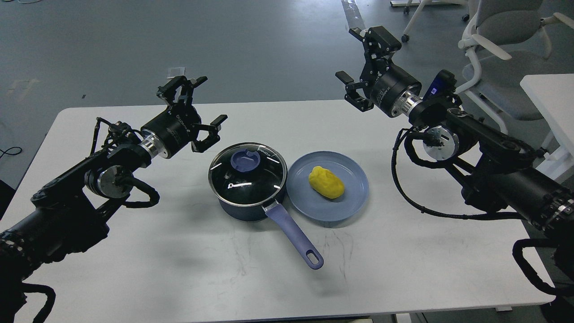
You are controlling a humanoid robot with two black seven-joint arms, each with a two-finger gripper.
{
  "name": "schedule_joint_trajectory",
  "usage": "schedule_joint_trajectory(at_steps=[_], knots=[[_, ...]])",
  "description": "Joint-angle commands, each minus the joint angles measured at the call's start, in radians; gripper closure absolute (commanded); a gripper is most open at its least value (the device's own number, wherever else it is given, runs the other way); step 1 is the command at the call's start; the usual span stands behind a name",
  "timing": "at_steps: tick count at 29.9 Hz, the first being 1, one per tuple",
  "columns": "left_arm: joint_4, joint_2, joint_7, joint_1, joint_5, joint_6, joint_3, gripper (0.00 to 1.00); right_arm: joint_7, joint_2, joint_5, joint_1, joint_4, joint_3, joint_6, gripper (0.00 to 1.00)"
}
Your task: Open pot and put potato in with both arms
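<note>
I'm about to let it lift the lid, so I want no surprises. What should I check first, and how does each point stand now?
1. Lid seated on the pot: ok.
2. Lid knob unobstructed from above: ok.
3. Left gripper open and empty, up and left of the pot: ok.
4. Right gripper open and empty, raised beyond the plate: ok.
5. Potato resting on the plate, apart from the pot: ok.
6. Pot handle pointing toward the table's near edge, away from both arms: ok.
</note>
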Motion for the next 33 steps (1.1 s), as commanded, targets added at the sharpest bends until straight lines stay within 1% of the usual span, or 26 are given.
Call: schedule_joint_trajectory(at_steps=[1,4,7,18,24,33], knots=[[-0.051,0.009,0.000,0.016,-0.002,0.022,-0.002,0.02,-0.002,0.002,0.000,0.015,-0.003,-0.001,0.000,0.00],[-0.089,0.023,0.006,0.021,-0.004,0.048,-0.008,0.02,-0.003,0.000,0.000,0.018,-0.006,-0.003,0.000,0.00],[-0.100,0.024,0.010,0.021,-0.004,0.062,-0.009,0.02,-0.003,0.002,0.000,0.027,-0.014,-0.003,0.000,0.00],[-0.105,0.047,0.003,0.021,-0.004,0.062,-0.012,0.02,-0.003,0.003,0.000,0.026,-0.014,-0.003,-0.006,0.00],[-0.106,0.047,0.009,0.021,-0.004,0.049,-0.024,0.02,-0.003,0.008,0.000,0.026,-0.014,-0.003,-0.009,0.00],[-0.106,0.066,0.004,0.017,0.001,0.048,-0.016,0.02,-0.003,0.006,0.000,0.027,-0.014,-0.009,-0.011,0.00]])
